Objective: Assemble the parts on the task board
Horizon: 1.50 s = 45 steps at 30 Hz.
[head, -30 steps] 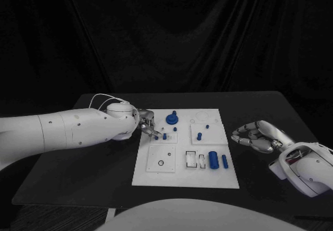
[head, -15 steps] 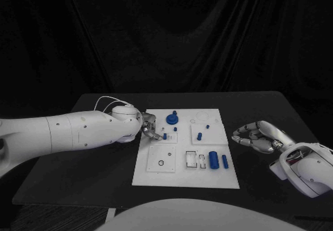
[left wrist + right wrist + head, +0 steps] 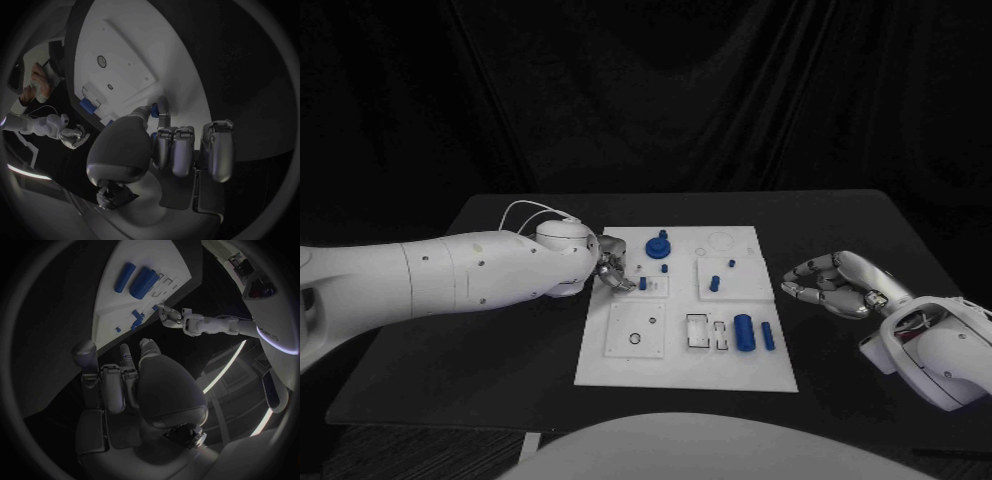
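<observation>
While the left hand (image 3: 610, 268) reaches over the left edge of the white task board (image 3: 684, 365), its fingers come down by a small blue peg (image 3: 642, 284) near the board's upper left part. From the head view the hand hides its own fingertips, so the grip is hard to see there. From the left wrist view the thumb and a finger meet right at the small blue peg (image 3: 154, 110) on the board's edge, and the hand (image 3: 164, 150) seems to pinch it, with the other fingers (image 3: 219, 150) lying side by side and curled. The right hand (image 3: 834, 283) sits off the board, over the black worktop (image 3: 473, 370) on the right side, with its fingers curled in and nothing in them. From the right wrist view those fingers (image 3: 112, 385) are bent close together over the dark worktop, well apart from the board. The head view also shows a blue knob (image 3: 658, 245) standing near the board's top, a short blue pin (image 3: 714, 283) in the upper right part, and a fat blue cylinder (image 3: 744, 333) next to a thin blue rod (image 3: 767, 336) lying near the lower right. The right wrist view shows that fat cylinder (image 3: 142, 282) and thin rod (image 3: 124, 276) from the side, lying next to each other.
</observation>
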### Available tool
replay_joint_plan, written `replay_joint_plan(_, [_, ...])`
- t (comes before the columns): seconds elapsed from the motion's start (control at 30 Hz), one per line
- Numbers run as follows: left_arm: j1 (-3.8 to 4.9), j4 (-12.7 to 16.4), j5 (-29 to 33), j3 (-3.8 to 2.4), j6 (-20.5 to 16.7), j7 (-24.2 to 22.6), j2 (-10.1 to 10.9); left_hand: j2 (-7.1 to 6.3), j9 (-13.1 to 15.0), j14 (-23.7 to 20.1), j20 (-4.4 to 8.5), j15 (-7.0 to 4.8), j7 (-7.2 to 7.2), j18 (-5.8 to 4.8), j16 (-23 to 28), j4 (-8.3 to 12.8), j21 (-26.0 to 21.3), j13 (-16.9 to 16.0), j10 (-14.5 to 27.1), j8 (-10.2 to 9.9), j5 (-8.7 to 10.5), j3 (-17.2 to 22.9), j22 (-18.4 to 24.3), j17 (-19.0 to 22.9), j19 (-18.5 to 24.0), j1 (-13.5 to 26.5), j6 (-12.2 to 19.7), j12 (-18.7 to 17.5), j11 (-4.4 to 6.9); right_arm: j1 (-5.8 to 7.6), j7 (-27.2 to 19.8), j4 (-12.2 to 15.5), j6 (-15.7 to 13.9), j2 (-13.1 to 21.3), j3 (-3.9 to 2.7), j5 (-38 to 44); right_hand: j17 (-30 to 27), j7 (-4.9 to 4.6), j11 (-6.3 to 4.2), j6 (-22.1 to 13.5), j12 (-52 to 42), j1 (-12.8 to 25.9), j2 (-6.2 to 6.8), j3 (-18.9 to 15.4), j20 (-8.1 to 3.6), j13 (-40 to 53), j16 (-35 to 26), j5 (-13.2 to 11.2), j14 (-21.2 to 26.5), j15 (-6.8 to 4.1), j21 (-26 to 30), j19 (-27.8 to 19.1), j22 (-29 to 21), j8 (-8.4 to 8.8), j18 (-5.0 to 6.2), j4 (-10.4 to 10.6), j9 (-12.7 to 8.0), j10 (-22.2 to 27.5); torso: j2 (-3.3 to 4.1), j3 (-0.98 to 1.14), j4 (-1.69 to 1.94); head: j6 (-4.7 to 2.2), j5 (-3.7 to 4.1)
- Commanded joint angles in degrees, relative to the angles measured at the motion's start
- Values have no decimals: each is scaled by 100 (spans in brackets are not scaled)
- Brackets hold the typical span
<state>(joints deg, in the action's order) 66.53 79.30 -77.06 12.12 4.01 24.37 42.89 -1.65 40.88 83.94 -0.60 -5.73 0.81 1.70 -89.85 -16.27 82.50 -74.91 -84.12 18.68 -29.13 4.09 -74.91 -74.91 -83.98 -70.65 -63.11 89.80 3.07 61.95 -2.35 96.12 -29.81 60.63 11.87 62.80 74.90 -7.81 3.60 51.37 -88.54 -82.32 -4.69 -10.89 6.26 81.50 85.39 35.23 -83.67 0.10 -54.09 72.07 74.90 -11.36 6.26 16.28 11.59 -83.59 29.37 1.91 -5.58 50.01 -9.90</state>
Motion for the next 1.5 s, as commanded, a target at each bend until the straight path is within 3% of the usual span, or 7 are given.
replay_joint_plan(0.03, [-30,-3,96,10,103,23,-10,-16,13,606,9,-29,-29,11,-15,0,-27,-1509,-588,-41,-116,56,-1265,-1509,-276,-116,-25,20,17,-14,97,11,18,-4,-3,10,924,-6,-4,9,22,-47,-1,24,-2,620,-6,33,-275,-12,1,-1,554,-25,96,0,-7,-367,-2,0,0,-1,-6])
replay_joint_plan(0.27, [-36,-6,185,10,79,-16,-41,-39,92,606,25,-44,-47,12,-15,51,-38,-1509,-588,-41,-273,278,-1265,-1509,-279,-457,-48,20,34,-15,122,3,39,-20,-3,10,920,-6,-5,8,24,-50,-4,27,-3,616,-10,34,-272,-12,16,-8,550,-24,99,-1,-8,-363,-2,1,1,-1,-7])
replay_joint_plan(0.37, [-39,-6,247,10,38,-44,-52,-94,146,606,37,-50,-43,12,-15,36,-47,-1509,-588,-71,394,740,-1265,-1509,-281,-693,-17,20,31,-15,135,-1,52,-25,-3,10,912,-6,-5,8,28,-51,-5,29,-3,611,-16,34,-267,-12,37,-19,544,-24,103,-1,-8,-357,0,2,2,-1,-10])
replay_joint_plan(0.43, [-40,-4,267,10,14,-59,-55,-190,181,606,30,-52,-41,11,-15,1,-50,-1509,-588,-76,597,1070,-1266,-1509,-283,-711,-25,20,12,-16,142,-4,58,-27,-3,10,912,-6,-5,8,28,-51,-5,29,-3,611,-16,34,-267,-12,37,-19,544,-24,103,-1,-8,-357,1,2,4,-1,-6])
replay_joint_plan(0.67, [-41,26,300,10,-85,-78,-21,-477,343,606,26,-40,-19,13,-15,158,-64,-1509,-588,-30,634,1984,-1265,-1509,-285,-716,-54,20,24,-18,163,-15,79,-32,-3,10,902,-6,-5,4,33,-65,-11,40,-3,604,-24,36,-260,-12,55,-28,540,-23,106,-5,-9,-348,-2,0,-2,-1,-11])
replay_joint_plan(0.9, [-40,166,306,8,-298,-43,113,-596,477,606,19,-29,-1,18,-15,308,-90,-1509,-588,28,761,2641,-1259,-1509,-279,-533,-52,20,18,-19,173,-25,91,-36,-3,10,898,-6,-5,1,40,-85,-15,54,-3,595,-27,39,-256,-11,73,-38,536,-22,109,-12,-11,-337,-1,2,1,-1,-23])
replay_joint_plan(1.5, [211,592,604,4,-809,209,380,-660,579,606,21,-36,-10,25,-15,425,-124,-1509,-588,90,818,3004,-1250,-1509,-270,-369,-64,20,19,-22,213,-39,136,-43,-3,10,890,-6,-5,-1,39,-105,-18,68,-3,596,-34,40,-250,-11,83,-45,534,-21,110,-18,-12,-338,-4,0,-2,-1,-14])
